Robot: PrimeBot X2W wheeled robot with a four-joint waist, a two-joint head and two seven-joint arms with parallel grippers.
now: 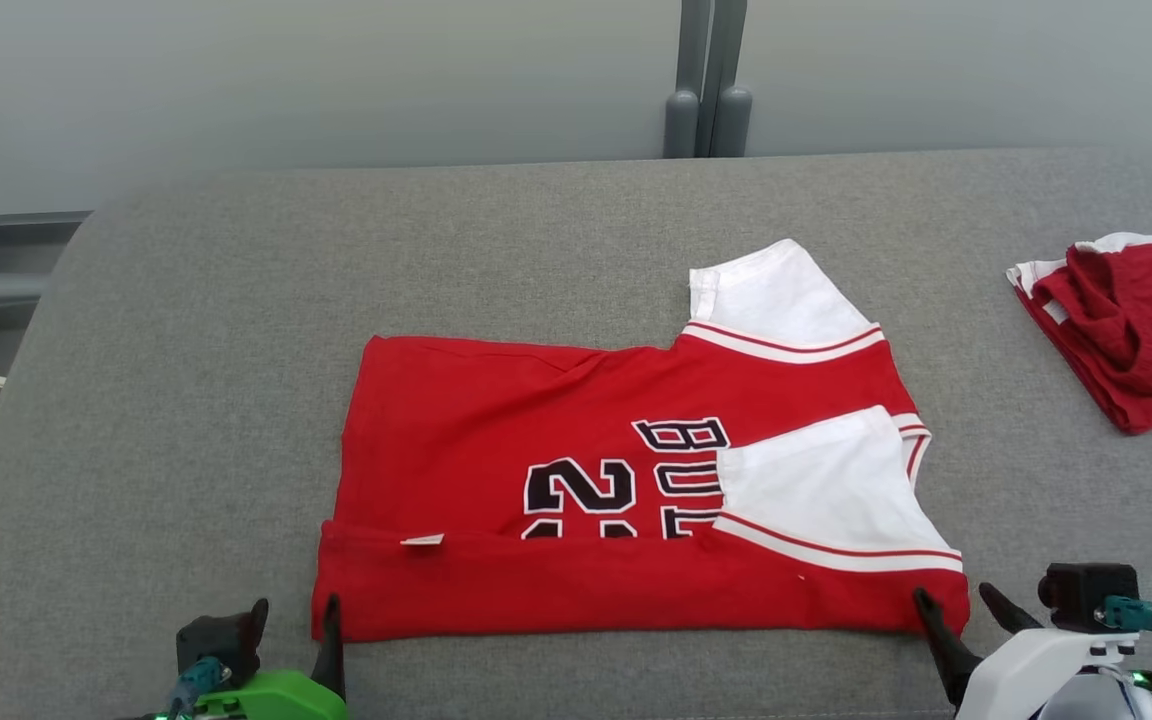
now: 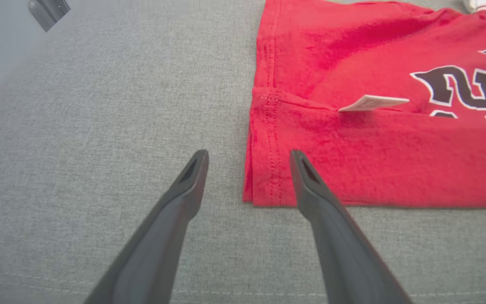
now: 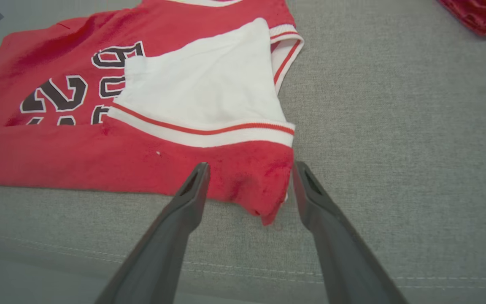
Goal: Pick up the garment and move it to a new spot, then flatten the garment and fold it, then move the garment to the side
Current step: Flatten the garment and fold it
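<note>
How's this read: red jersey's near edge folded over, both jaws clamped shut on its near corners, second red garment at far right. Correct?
Not quite: both jaws stand open, not clamped. The left gripper straddles the jersey's near-left corner in the left wrist view, the right gripper the near-right corner in the right wrist view. The rest holds.

Right gripper (image 3: pixel 251 166), fingers (image 3: pixel 190 198) spread, straddles a corner of the red garment (image 3: pixel 78 156).

- Red short-sleeved jersey (image 1: pixel 456 440): white sleeves, red-and-white striped trim, black lettering outlined white
- Grey woven fabric worktop (image 1: pixel 236 280): plain
- Crumpled red-and-white cloth pile (image 1: pixel 1136 320)
- Left gripper (image 1: pixel 296 603): dark fingers, green housing
- Right gripper (image 1: pixel 954 593): dark fingers, white housing
</note>
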